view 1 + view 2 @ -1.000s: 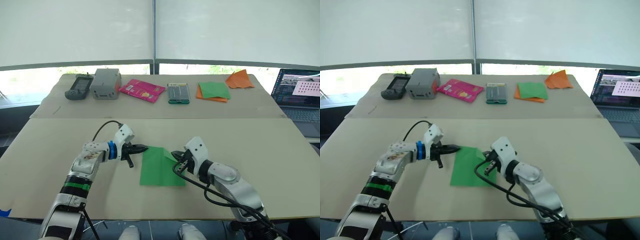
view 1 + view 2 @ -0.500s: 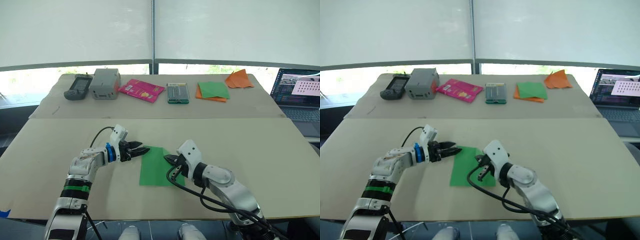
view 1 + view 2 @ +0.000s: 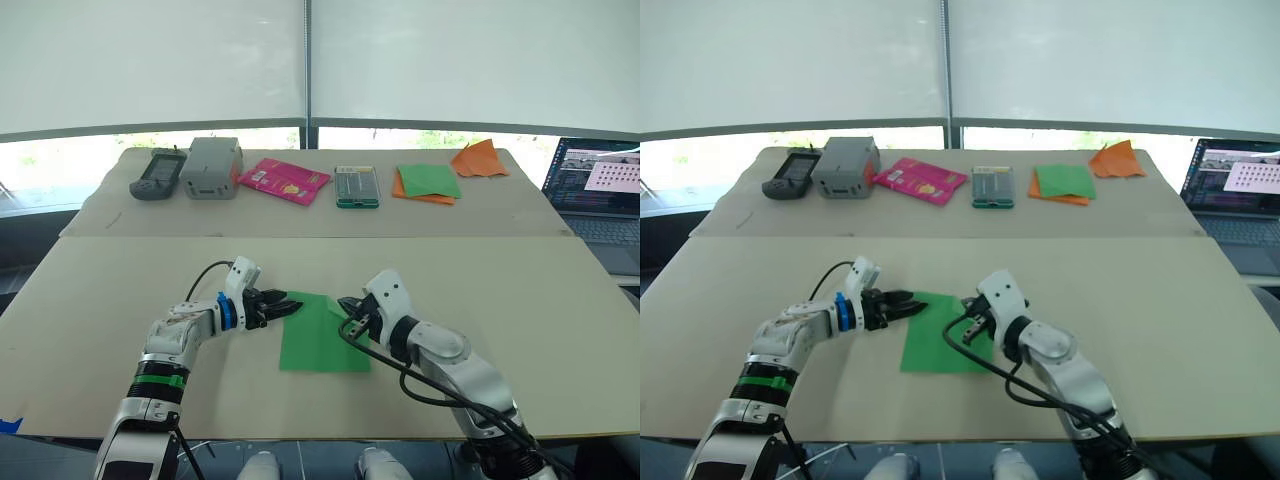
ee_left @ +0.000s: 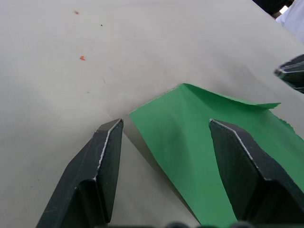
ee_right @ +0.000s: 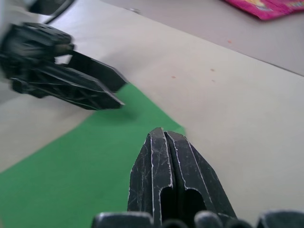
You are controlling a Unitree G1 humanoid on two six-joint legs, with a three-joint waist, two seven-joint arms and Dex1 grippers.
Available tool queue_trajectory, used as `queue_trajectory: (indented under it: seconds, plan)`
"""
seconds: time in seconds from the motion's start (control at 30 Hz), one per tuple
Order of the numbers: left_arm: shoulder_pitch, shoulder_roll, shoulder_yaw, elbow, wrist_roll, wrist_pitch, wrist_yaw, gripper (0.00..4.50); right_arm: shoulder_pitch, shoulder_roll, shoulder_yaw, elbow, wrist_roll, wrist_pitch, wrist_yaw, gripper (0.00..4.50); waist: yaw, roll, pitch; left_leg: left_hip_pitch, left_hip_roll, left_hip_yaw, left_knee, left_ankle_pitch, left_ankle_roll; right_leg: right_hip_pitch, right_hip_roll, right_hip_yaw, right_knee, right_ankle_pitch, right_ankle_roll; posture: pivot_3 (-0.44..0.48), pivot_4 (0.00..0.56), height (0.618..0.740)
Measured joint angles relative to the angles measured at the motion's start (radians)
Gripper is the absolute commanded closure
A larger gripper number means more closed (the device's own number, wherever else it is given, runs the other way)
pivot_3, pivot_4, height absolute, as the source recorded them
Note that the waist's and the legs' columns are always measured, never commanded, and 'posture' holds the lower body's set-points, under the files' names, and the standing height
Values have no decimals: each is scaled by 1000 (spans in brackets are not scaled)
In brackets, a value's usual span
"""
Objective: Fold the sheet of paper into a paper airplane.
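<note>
Green and creased, your sheet of paper (image 3: 322, 335) lies flat on the near part of the beige table (image 3: 520, 300), between the two arms, with its far right corner folded over into a small raised flap. Your left gripper (image 3: 290, 306) sits at the sheet's far left corner with its two black fingers spread apart; in the left wrist view that corner pokes up between them, one finger (image 4: 237, 166) over the green and the other over bare table, neither one pinching the paper. Your right gripper (image 3: 347, 303) is moving above the table near the folded corner on the sheet's far right edge, and in the right wrist view its fingers (image 5: 168, 175) are pressed together above the green; you cannot tell from these views whether any paper is caught between them. Along the far side of the table you have a dark handheld device (image 3: 157, 174), a grey box (image 3: 211, 167), a pink packet (image 3: 284, 180), a small green-edged case (image 3: 356, 186), a green-and-orange stack of sheets (image 3: 426, 183) and an orange pointed paper piece (image 3: 479, 159). An open laptop (image 3: 598, 190) stands at the far right.
</note>
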Motion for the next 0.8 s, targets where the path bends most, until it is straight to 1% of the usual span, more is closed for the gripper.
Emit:
queue_trajectory:
  seconds: [0.13, 0.33, 0.43, 0.8]
  plan:
    - [0, 0, 1, 1, 0, 0, 0, 1432, -16, 8, 18, 65, -18, -35, -1, 4500, -3, 0, 0, 0, 0, 0, 0, 0, 0, 0, 0, 0, 0, 1, 2, 0, 150, 740]
    - [0, 12, 2, 1, -1, 4, -6, 1432, -20, 41, 95, 101, -40, -47, 15, 4500, -4, 0, 0, 0, 0, 0, 0, 0, 0, 0, 0, 0, 0, 2, 3, 0, 150, 740]
    - [0, 23, 2, 0, -1, 6, -8, 1432, -10, 43, 95, 143, -55, -51, 8, 4500, -3, 0, 0, 0, 0, 0, 0, 0, 0, 0, 0, 0, 0, 1, 2, 0, 150, 740]
    - [14, 35, 11, -6, -9, 14, -2, 1432, -8, 47, 101, 147, -76, -46, 12, 4500, -4, 0, 0, 5, 0, 0, 0, 0, 0, 0, 0, 0, 0, 0, 0, 0, 150, 740]
